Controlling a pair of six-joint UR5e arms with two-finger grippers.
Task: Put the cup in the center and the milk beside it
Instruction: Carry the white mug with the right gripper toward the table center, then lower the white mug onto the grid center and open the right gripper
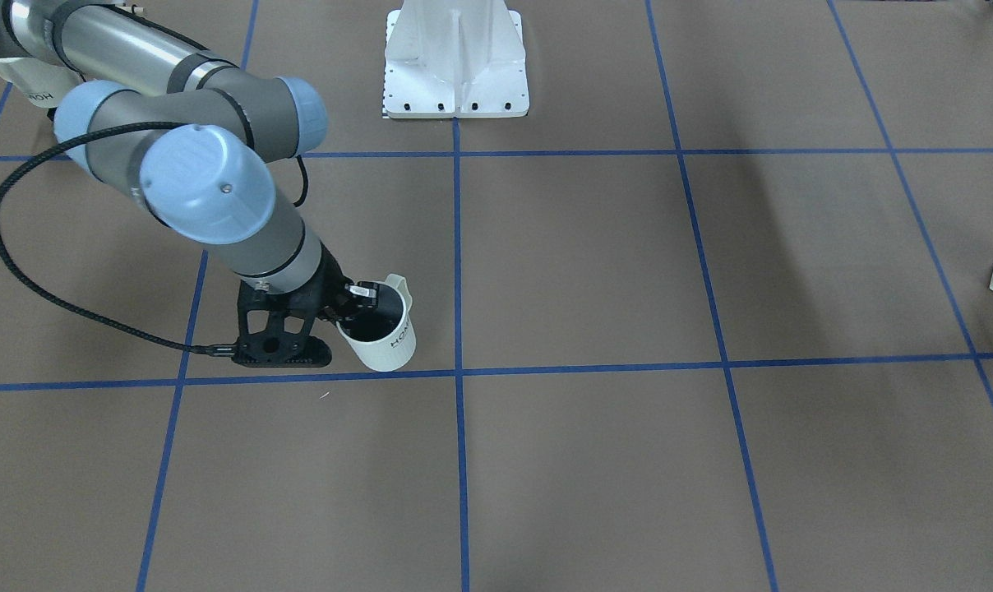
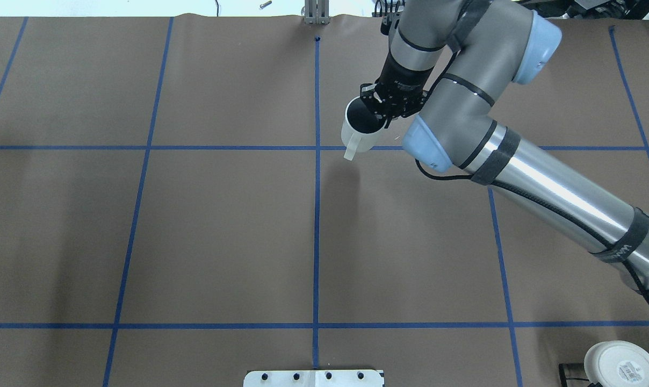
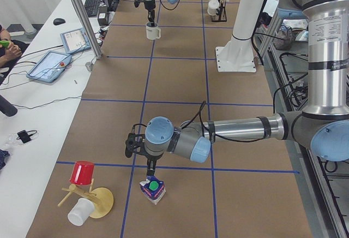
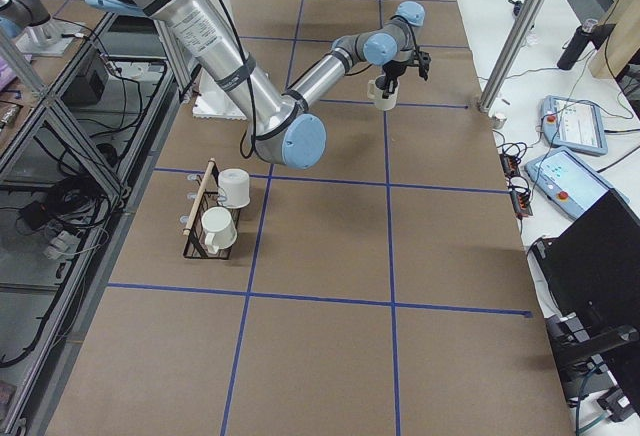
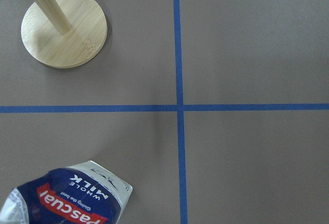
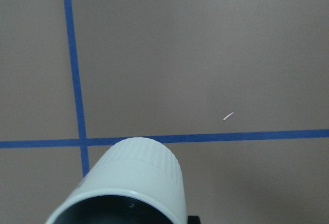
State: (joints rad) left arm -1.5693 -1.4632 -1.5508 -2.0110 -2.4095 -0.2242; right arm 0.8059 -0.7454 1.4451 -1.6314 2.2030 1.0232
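The right gripper (image 1: pixel 355 298) is clamped on the rim of the tilted cup (image 1: pixel 385 341) near a tape crossing (image 1: pixel 458 372); the left gripper (image 3: pixel 150 168) hangs near the milk (image 3: pixel 153 189), and how far it is open cannot be told.

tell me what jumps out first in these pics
The right tool clamps the rim of a tilted white cup, just beside the center tape crossing. Far off to the robot's left, the milk stands under the left tool.
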